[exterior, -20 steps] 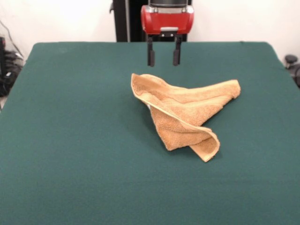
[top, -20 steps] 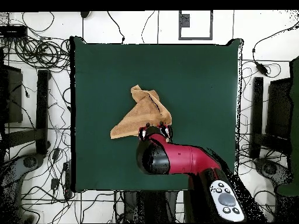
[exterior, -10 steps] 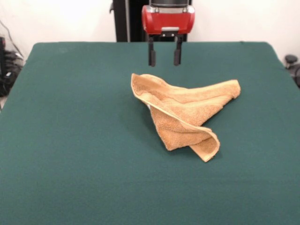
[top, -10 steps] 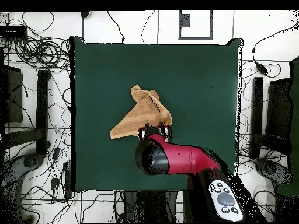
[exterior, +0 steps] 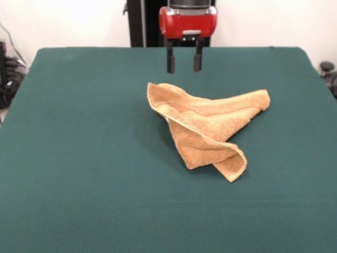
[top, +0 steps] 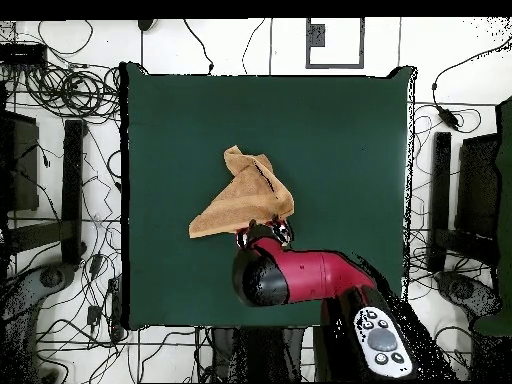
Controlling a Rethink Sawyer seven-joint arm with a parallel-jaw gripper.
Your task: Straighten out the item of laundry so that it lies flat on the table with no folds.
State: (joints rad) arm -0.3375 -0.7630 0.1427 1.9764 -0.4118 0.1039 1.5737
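Observation:
The tan-orange towel (exterior: pixel 208 129) lies crumpled in a rough triangle near the middle of the dark green table (exterior: pixel 79 158), with several folds and one corner curled over at the front. It also shows in the overhead view (top: pixel 245 195). My gripper (exterior: pixel 182 67) hangs open and empty above the table, behind the towel's back left corner, not touching it. In the overhead view the gripper (top: pixel 264 236) sits just below the towel's lower edge, at the end of the red arm (top: pixel 300 280).
Cables and equipment stands (top: pixel 60 180) surround the table on the floor. The robot's pedestal (exterior: pixel 142 23) stands behind the table's far edge.
The gripper has drawn back slightly toward the robot's base and lowered a little. The towel has not moved.

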